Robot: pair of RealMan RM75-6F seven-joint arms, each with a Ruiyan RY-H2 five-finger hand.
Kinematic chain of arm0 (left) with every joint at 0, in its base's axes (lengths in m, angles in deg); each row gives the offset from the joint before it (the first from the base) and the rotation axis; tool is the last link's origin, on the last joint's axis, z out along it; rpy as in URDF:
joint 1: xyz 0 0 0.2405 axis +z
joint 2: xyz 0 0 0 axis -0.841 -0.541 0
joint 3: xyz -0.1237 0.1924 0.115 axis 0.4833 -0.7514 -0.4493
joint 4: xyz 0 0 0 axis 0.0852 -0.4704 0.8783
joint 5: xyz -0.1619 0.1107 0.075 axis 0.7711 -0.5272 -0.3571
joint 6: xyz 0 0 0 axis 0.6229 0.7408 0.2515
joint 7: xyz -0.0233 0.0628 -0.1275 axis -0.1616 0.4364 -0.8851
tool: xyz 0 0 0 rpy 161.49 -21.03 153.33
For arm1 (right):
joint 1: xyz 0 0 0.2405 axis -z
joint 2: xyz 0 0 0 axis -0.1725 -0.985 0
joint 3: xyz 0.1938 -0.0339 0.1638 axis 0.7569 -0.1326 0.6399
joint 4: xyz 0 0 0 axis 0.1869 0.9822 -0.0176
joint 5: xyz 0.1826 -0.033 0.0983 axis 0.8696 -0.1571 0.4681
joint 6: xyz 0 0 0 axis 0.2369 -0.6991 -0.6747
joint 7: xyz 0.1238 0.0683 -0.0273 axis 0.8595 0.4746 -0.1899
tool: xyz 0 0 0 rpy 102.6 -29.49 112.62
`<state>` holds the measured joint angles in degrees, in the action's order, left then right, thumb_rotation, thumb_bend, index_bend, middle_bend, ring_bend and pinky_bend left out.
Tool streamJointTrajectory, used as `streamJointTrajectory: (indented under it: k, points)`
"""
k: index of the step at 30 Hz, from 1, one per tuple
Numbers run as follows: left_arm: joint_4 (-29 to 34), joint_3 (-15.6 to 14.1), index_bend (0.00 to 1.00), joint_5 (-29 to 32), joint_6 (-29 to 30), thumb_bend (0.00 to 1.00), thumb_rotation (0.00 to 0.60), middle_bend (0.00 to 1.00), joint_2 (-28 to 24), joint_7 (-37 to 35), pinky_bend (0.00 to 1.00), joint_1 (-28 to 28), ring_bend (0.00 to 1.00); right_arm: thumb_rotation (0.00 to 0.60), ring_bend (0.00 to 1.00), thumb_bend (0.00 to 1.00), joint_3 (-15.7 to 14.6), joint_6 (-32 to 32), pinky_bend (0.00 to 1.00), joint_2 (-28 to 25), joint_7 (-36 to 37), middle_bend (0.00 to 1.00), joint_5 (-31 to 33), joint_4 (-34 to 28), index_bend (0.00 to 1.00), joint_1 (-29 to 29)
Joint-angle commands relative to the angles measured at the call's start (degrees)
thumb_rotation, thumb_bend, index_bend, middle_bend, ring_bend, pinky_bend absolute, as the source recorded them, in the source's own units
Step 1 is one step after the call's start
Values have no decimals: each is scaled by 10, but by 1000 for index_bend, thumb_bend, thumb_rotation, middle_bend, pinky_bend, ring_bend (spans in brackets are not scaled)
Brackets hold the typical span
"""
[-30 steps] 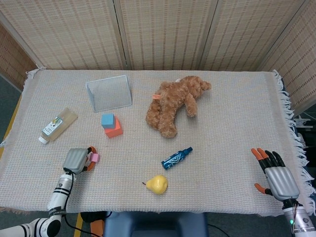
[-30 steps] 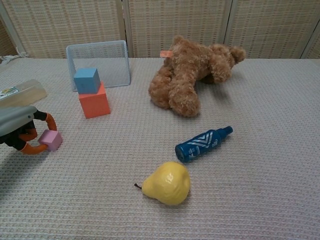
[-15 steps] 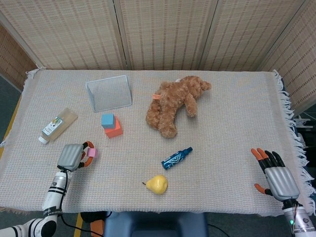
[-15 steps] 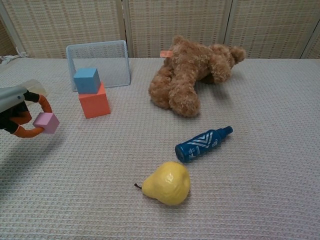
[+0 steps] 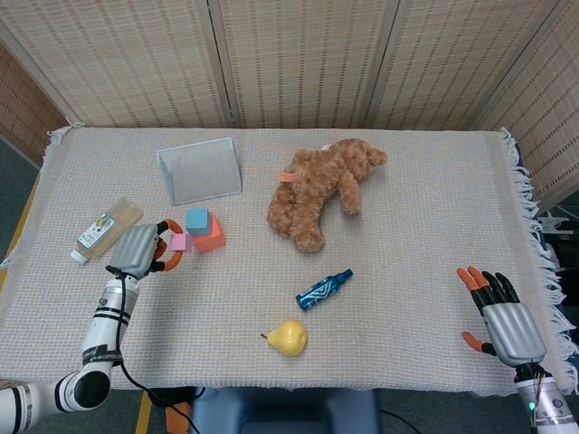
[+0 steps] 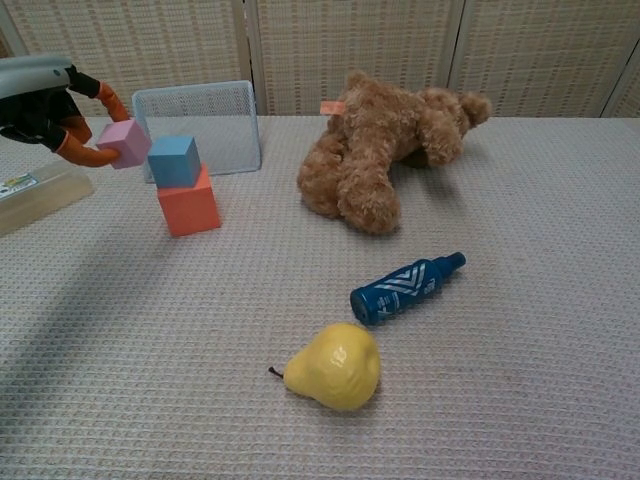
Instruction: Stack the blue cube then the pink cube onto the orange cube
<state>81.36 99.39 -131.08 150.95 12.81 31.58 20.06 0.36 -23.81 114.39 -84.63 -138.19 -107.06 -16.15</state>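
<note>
The blue cube sits on top of the orange cube left of the table's middle. My left hand holds the pink cube pinched between orange fingertips, raised in the air just left of the blue cube and about level with its top. Near the table's front right corner my right hand hovers with its fingers spread and nothing in it; the chest view does not show it.
A wire mesh basket stands behind the cubes. A clear bottle lies at the left, a teddy bear at mid-back, a blue bottle and a yellow pear in front.
My left hand has lifted the pink cube off the cloth and carried it up and toward the stacked cubes. The right hand has barely moved.
</note>
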Motion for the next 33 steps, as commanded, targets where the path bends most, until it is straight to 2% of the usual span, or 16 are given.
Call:
streamJointTrajectory:
  k: [1,4,11,19,33]
  points:
    - [-5,20,463,52,-6,345,600,1000,17,35,1000,-42,1000,600,0,90,8,-33,0,9,30,0,-23,16,0,5]
    - [-33,24,458,80,0,344,600,1000,39,53,1000,-68,1000,600,0,90,13,-58,0,14,51,0,-33,33,0,11]
    - [-87,32,449,126,2,345,600,1000,67,67,1000,-104,1000,600,0,90,16,-52,0,5,58,0,-18,31,0,13]
    - [-113,34,449,142,3,347,600,1000,73,67,1000,-122,1000,600,0,90,17,-38,0,-2,51,0,-4,22,0,11]
    - [-155,14,439,156,3,345,600,1000,88,88,1000,-145,1000,600,0,90,16,-28,0,-8,44,0,3,15,0,10]
